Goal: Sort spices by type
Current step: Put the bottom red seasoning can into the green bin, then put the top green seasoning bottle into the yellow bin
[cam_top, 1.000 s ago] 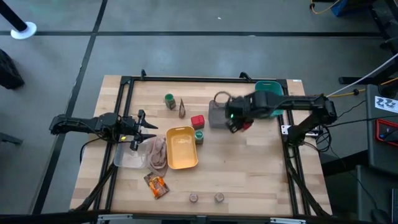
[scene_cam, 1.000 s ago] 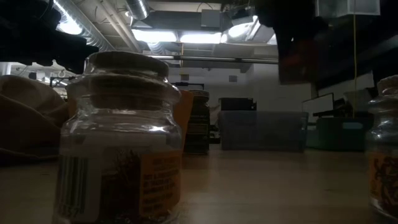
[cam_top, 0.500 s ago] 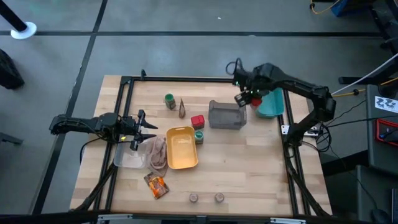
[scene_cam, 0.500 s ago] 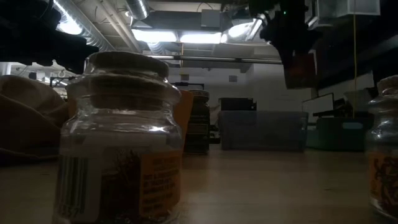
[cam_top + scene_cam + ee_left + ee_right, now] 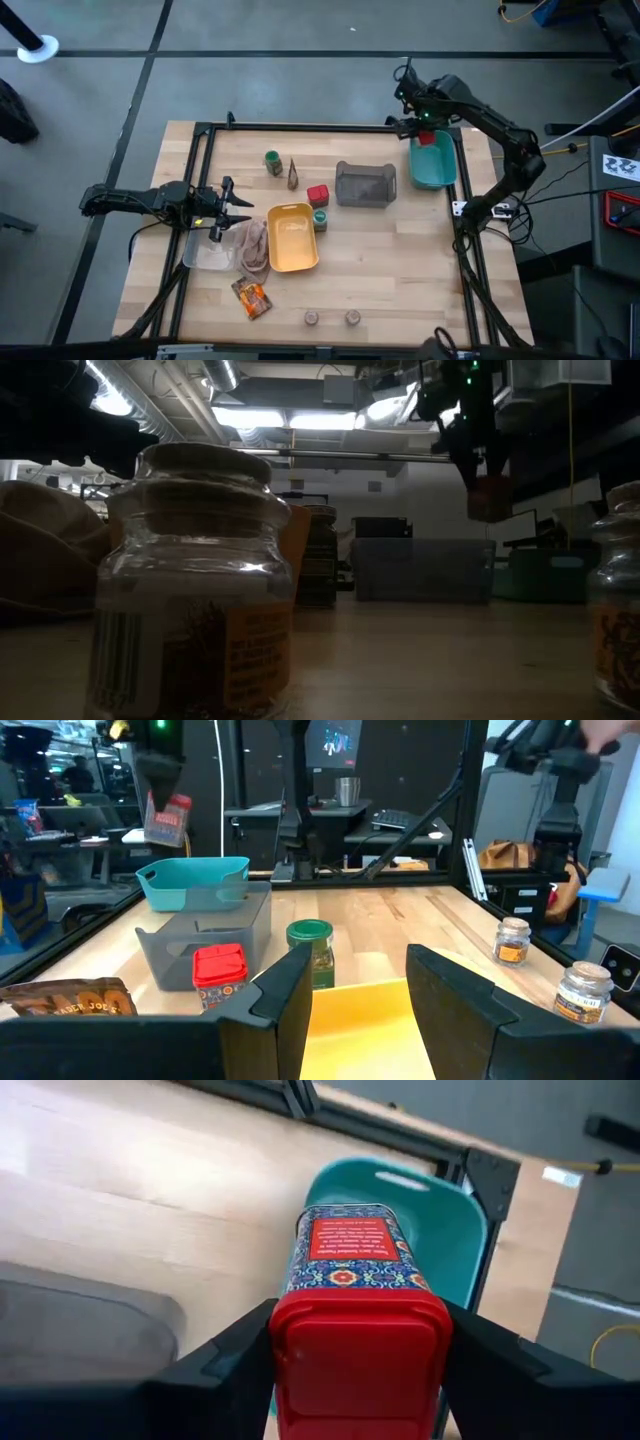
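- Holding one red block point(image 5: 358, 1330) clamped between its fingers, our right pincer point(image 5: 424, 130) hangs in the air at the far right of the surface point(image 5: 400, 260), over the far end of the teal tray point(image 5: 434, 165).
- In our right wrist view the block's long axis points straight ahead from the pincer, red lid nearest the wrist and patterned body running out toward the tray's basin directly beyond it; so the tray lies below and just ahead of the block, not off to a side.
- We judge the coming move to be a plain descent and release into that tray, with little sideways correction needed; the risk is the block catching the tray's rim if it goes down too near the far edge.
- The second red block point(image 5: 318, 195) stands on the surface just beside the grey tray point(image 5: 365, 186), between it and the yellow tray point(image 5: 292, 238); our left arm is the nearer one to it.
- Our left pincer point(image 5: 222, 208) waits at the left, fingers apart and empty, near the clear tray point(image 5: 205, 255) and the beige cloth point(image 5: 252, 245).
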